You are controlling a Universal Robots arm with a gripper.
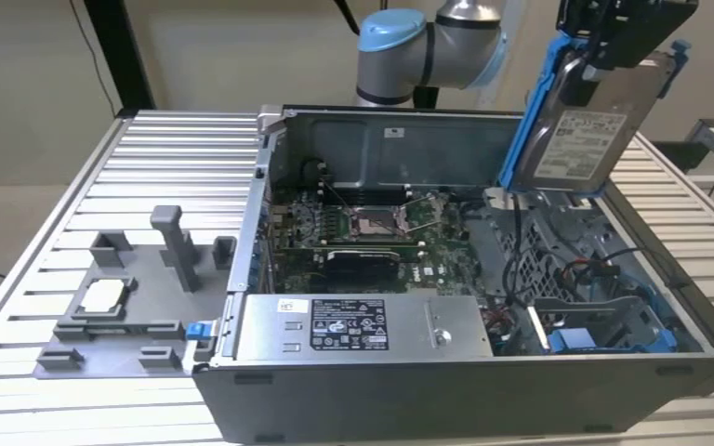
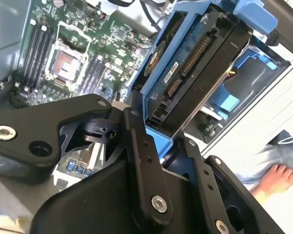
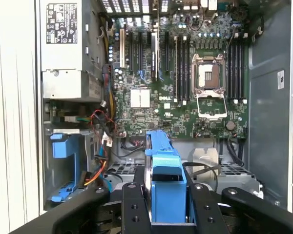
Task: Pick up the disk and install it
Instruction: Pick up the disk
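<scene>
Above the open computer case [image 1: 456, 390], near its far wall, the disk [image 1: 580, 130] hangs on edge in its blue bracket, touching nothing inside. The jaws are clamped on the bracket from both sides. Picking up looks done; the carry toward the blue drive bay [image 1: 605, 336] at the case's front corner seems the step in hand. Seating it would call for turning the disk to match that bay and clearing the case's loose cables [image 3: 98, 117].

I'm seeing the open computer case [image 1: 456, 400] sitting on the slatted table [image 1: 171, 149], with a grey tray [image 1: 146, 274] lying beside it and carrying a small chip [image 1: 105, 295].
</scene>
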